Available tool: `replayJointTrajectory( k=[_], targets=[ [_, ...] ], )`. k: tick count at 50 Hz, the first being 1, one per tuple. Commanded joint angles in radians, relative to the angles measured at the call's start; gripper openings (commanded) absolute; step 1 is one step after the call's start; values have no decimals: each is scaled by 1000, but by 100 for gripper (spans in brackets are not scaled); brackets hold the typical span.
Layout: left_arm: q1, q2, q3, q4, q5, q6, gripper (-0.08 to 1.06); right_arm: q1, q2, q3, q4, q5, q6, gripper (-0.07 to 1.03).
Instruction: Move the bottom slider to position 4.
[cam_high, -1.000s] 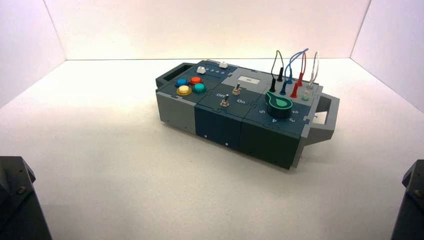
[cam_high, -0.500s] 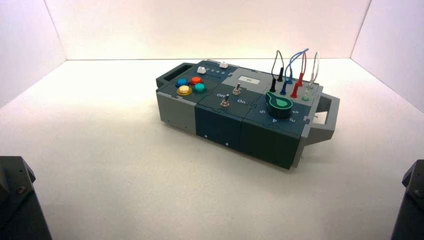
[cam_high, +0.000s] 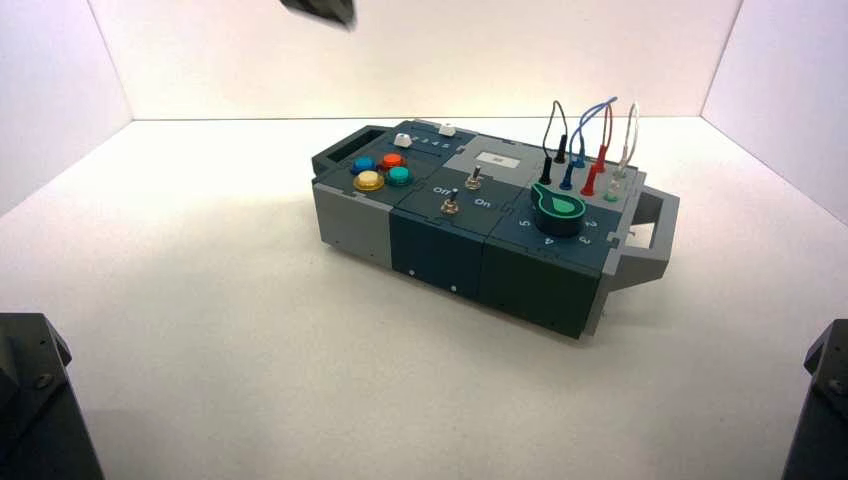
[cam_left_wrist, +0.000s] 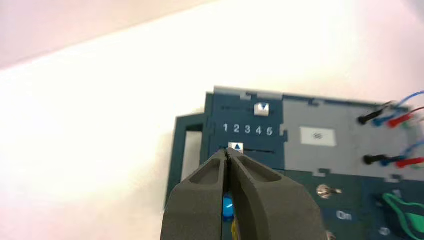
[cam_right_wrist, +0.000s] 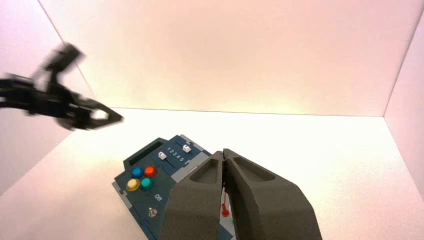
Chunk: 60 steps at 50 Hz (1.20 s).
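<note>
The left gripper (cam_left_wrist: 227, 156) is coming down over the box (cam_high: 440, 250) with its fingers pressed together on nothing, its tips pointing down toward the slider panel. Just beyond those tips, the bottom slider (cam_left_wrist: 235, 147) is sitting by digit 2 of the printed row, well short of position 4 (cam_left_wrist: 258, 130). Farther out, its twin slider (cam_left_wrist: 261, 108) is sitting nearer 4. To the right, the right gripper (cam_right_wrist: 224, 161) is idling above the box, fingers likewise closed and empty. The risk, as I judge it, is that the descending left tips are landing on the twin knob or the coloured buttons (cam_high: 381, 171) beside the track, or overshooting 4 because the knob is so small.
</note>
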<state>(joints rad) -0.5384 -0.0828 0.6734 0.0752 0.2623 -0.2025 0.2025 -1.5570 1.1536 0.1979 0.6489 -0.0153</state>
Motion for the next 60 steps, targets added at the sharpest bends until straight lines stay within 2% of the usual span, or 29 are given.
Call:
replayJointTrajectory(
  k=[1, 12, 19, 29, 47, 60],
  targets=[
    [-3, 81, -84, 0, 18, -3, -3, 6, 14, -11, 3, -6, 0, -2],
    [-18, 222, -173, 0, 71, -2, -3, 6, 14, -11, 2, -5, 0, -2],
    [-21, 276, -202, 2, 87, -2, -3, 5, 14, -11, 0, -5, 0, -2],
    [-21, 307, -215, 2, 89, 2, -3, 6, 14, -11, 0, -5, 0, -2],
    [-20, 373, -279, 6, 94, 11, -3, 5, -6, -11, 0, -6, 0, -2],
    [-8, 380, -288, 9, 115, 12, -3, 3, -6, -11, 0, -6, 0, -2]
  ],
)
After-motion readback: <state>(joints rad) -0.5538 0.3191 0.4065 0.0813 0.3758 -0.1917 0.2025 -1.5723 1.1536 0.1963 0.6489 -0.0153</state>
